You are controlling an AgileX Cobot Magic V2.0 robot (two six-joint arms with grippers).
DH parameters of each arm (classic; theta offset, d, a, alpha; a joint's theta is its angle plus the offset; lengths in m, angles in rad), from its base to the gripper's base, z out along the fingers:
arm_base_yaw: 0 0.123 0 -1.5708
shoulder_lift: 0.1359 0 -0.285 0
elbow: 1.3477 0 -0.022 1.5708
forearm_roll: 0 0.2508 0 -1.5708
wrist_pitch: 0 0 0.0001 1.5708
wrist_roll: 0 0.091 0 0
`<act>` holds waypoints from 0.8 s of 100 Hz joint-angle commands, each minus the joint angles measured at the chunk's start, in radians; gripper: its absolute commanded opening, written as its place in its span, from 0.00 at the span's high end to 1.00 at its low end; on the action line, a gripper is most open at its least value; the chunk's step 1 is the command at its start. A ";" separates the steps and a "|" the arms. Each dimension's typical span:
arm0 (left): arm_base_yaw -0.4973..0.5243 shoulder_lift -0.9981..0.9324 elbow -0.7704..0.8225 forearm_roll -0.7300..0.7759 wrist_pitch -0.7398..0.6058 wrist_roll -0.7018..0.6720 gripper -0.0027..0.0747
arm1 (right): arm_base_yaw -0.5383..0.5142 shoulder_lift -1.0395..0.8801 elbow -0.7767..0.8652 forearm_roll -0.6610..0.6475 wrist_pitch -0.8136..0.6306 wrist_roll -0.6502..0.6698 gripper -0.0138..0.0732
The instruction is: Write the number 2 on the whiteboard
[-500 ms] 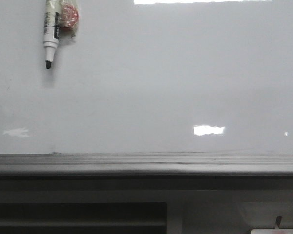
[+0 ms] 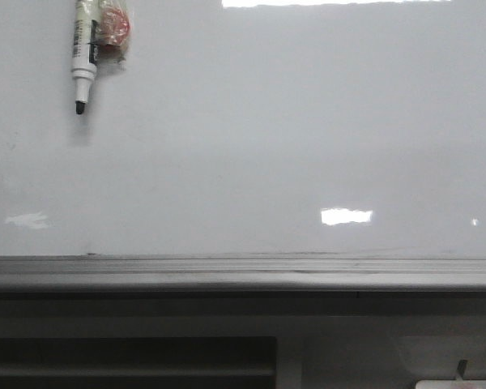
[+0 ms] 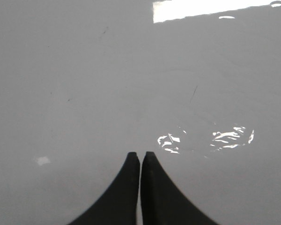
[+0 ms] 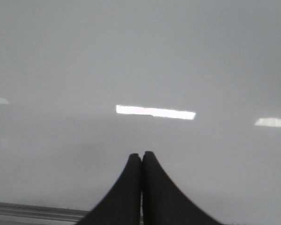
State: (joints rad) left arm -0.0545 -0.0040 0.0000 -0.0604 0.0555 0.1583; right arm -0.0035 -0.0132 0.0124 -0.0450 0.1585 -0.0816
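The whiteboard (image 2: 259, 146) is filling most of my front view, glossy and pale grey, with bright light patches glaring along its top edge and low on the right. I am seeing no written stroke on it anywhere; only faint scuffs are showing on the surface. A white marker (image 2: 83, 57) with a black tip is hanging near the upper left corner, pointing down, uncapped, its tip standing out against the board. Just beside it, touching its barrel on the right, a small clear wrapped thing with red inside (image 2: 113, 31) is sitting against the board; I cannot tell what it is. A grey ledge (image 2: 243, 274) is running along the board's lower edge, and below it darker cabinet panels are showing. From the left wrist camera I am looking at the left gripper (image 3: 140, 155), whose two dark fingers are pressed together with only a hairline seam between them, holding nothing, facing the shiny surface with crinkled reflections nearby. From the right wrist camera the right gripper (image 4: 141, 154) is looking the same: fingers closed against each other, empty, facing the board, with the ledge edging into the corner of that view.
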 commanded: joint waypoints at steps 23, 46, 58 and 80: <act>0.003 -0.027 0.014 -0.008 -0.083 -0.010 0.99 | -0.006 -0.013 0.024 -0.011 -0.083 0.000 0.92; 0.003 -0.027 0.013 -0.046 -0.100 -0.010 0.99 | -0.006 -0.013 0.024 0.026 -0.102 0.000 0.92; 0.003 -0.027 0.013 -0.133 -0.100 -0.010 0.99 | -0.006 -0.013 0.024 0.151 -0.116 0.000 0.92; 0.003 -0.027 0.013 -0.415 -0.111 -0.010 0.99 | -0.006 -0.013 0.024 0.407 -0.193 0.000 0.92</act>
State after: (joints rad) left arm -0.0545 -0.0040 0.0000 -0.3406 0.0342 0.1583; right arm -0.0035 -0.0132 0.0124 0.2603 0.0829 -0.0799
